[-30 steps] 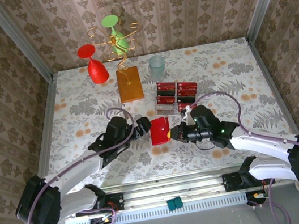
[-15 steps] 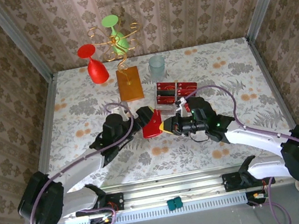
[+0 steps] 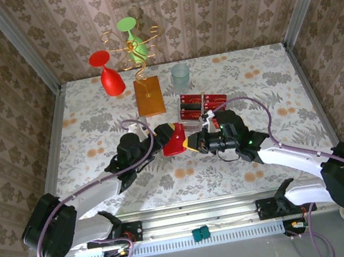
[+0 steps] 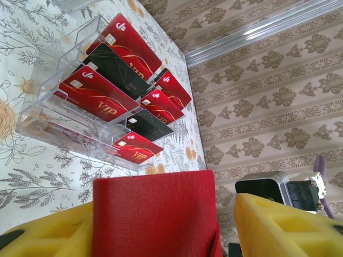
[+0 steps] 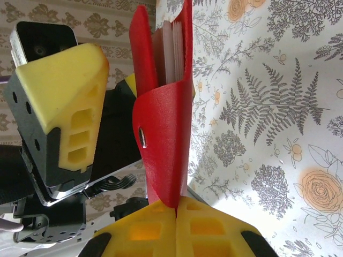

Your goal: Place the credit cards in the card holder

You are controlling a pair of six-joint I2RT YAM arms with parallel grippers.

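Red goblet (image 3: pixel 111 80): far left at the back of the table, bowl down and foot up; no writing.
Orange block (image 3: pixel 149 97): right of the red goblet; a gold wire stand rises from it and carries a green goblet (image 3: pixel 132 37); no label.
My left gripper (image 4: pixel 166 227): yellow fingers spread, one on each side of the card holder. The right-hand finger (image 4: pixel 284 225) stands off it with a gap, so I am not squeezing it.
Card holder (image 5: pixel 161 144): plain glossy red with no writing. It stands on edge between my two grippers, just in front of the tray. It is slightly open, with pale pockets showing inside and a small round snap hole in the flap.
My right gripper (image 5: pixel 176 211): yellow fingers pressed together on the card holder's lower edge, pinching it.
Clear cup (image 3: pixel 180 73): at the back, right of the orange block and apart from it.
Tray (image 4: pixel 32 120): clear plastic with stepped rows, on the table beyond the card holder.
Cards (image 4: pixel 99 93): red and black ones lie slanted in the tray's rows. The nearer red ones read "VIP" in gold, and a small white logo sits in a corner. The print on the black ones is too small to read.
Table (image 5: pixel 268 107): pale cover printed with grey ferns and orange flowers.
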